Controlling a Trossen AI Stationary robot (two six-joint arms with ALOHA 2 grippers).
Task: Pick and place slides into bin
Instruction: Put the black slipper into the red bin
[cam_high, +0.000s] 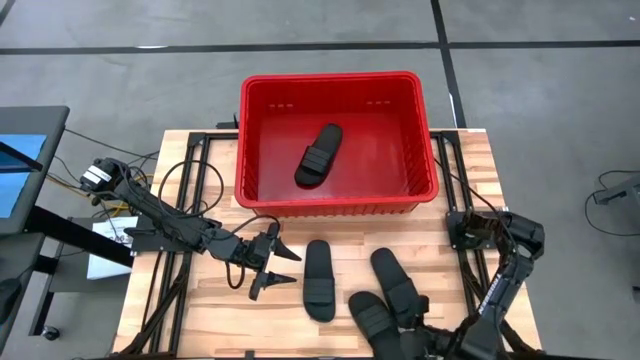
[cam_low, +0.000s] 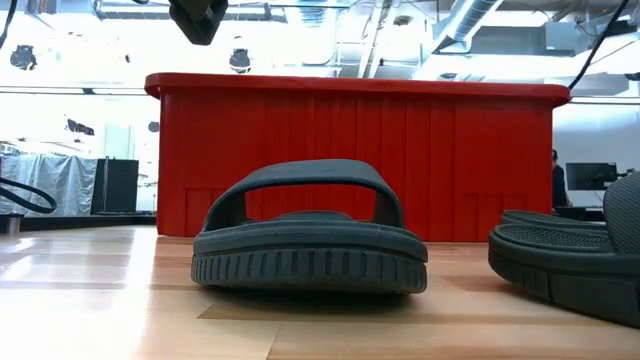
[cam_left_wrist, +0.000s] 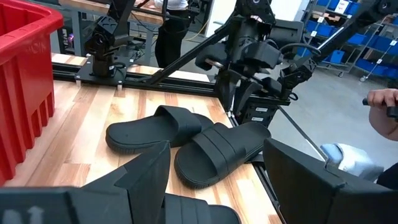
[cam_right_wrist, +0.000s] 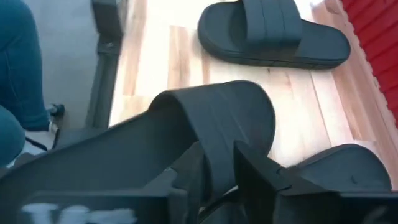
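The red bin (cam_high: 338, 205) stands at the table's far middle, with one black slide (cam_high: 319, 154) lying on its floor. Three more slides lie on the table in front of it: one alone (cam_high: 319, 280), and two side by side (cam_high: 397, 283) (cam_high: 370, 318), the nearer one partly against the other. My left gripper (cam_high: 290, 268) is open and empty, just left of the lone slide. My right gripper (cam_high: 418, 322) is low at the pair near the front edge, slightly open at the strap of the nearer slide (cam_right_wrist: 217, 118). My right gripper is opening its two fingers by the strap of the slide (cam_right_wrist: 219, 163), at the strap's near edge. The fingers come slanting down from the table's near right. The slide's sole (cam_right_wrist: 106, 149) seems to lie on the table; the fingers hide the exact place of contact.
Black metal frame rails (cam_high: 170, 250) run along both sides of the table. A person in blue trousers (cam_right_wrist: 18, 74) stands past the front edge. Bare wood (cam_high: 200, 320) lies at the near left. In the low view the lone slide (cam_low: 310, 240) stands before the bin wall (cam_low: 350, 150).
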